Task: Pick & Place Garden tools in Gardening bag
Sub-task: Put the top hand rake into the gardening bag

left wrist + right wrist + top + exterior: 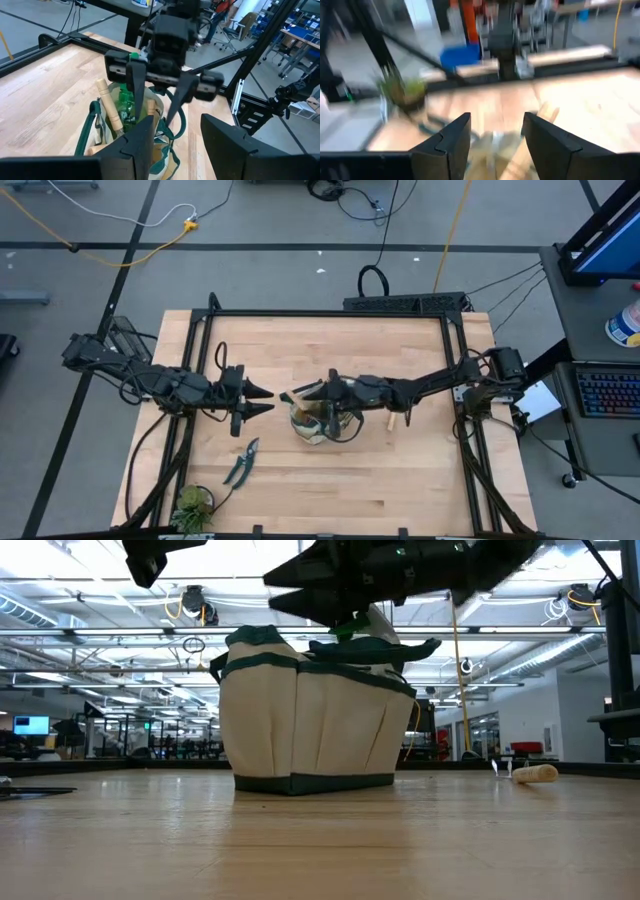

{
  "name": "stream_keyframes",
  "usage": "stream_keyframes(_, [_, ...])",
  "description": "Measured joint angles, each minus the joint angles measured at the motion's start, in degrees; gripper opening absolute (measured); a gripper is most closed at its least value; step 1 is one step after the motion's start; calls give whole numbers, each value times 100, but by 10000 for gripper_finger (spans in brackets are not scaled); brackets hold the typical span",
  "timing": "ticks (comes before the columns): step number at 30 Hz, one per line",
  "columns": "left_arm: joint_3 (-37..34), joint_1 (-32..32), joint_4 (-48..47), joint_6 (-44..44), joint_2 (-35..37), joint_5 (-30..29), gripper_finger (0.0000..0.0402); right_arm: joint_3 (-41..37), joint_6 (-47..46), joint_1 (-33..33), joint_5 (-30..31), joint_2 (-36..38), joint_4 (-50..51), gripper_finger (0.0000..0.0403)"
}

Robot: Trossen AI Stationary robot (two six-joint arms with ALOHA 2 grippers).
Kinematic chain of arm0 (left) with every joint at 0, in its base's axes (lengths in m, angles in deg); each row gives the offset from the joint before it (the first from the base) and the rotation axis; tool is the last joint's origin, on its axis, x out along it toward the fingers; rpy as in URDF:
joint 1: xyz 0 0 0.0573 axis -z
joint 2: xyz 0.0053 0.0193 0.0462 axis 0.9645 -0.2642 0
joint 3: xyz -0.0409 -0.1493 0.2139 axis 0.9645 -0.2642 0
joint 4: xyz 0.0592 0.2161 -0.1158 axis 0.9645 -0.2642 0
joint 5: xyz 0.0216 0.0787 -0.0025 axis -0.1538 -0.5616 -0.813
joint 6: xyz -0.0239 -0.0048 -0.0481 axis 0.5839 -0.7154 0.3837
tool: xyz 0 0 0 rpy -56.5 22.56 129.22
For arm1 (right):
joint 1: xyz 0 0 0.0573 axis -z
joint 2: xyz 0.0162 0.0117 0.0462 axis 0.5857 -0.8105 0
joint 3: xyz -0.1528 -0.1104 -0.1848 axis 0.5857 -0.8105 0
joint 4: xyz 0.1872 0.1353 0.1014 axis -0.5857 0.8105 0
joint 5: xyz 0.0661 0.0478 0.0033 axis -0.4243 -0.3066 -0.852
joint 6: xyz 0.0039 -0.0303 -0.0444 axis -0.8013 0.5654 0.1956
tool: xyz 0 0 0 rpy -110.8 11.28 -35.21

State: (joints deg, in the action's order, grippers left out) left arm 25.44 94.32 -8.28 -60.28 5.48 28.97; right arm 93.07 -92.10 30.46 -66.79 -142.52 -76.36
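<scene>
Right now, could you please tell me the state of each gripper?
Left gripper: open, empty, beside the beige canvas gardening bag.
Right gripper: open, empty, above the bag.

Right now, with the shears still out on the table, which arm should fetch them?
Left, probably. Its open tool hangs just beside the shears, on the bag's left. The right tool, also open, is over the bag, farther from them.
</scene>
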Motion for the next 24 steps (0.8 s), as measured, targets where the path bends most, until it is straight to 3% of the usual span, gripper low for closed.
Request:
stream_keyframes(5, [0, 0, 0, -1, 0, 0, 166, 1242, 582, -70, 69, 0, 2464, 195])
stream_keyframes(8, [0, 0, -2, -2, 0, -1, 166, 1756, 656, -62, 252, 2, 3248, 206])
stream_keyframes(24, [0, 0, -50, -226, 0, -2, 166, 2455, 171, 83, 623, 0, 4502, 218])
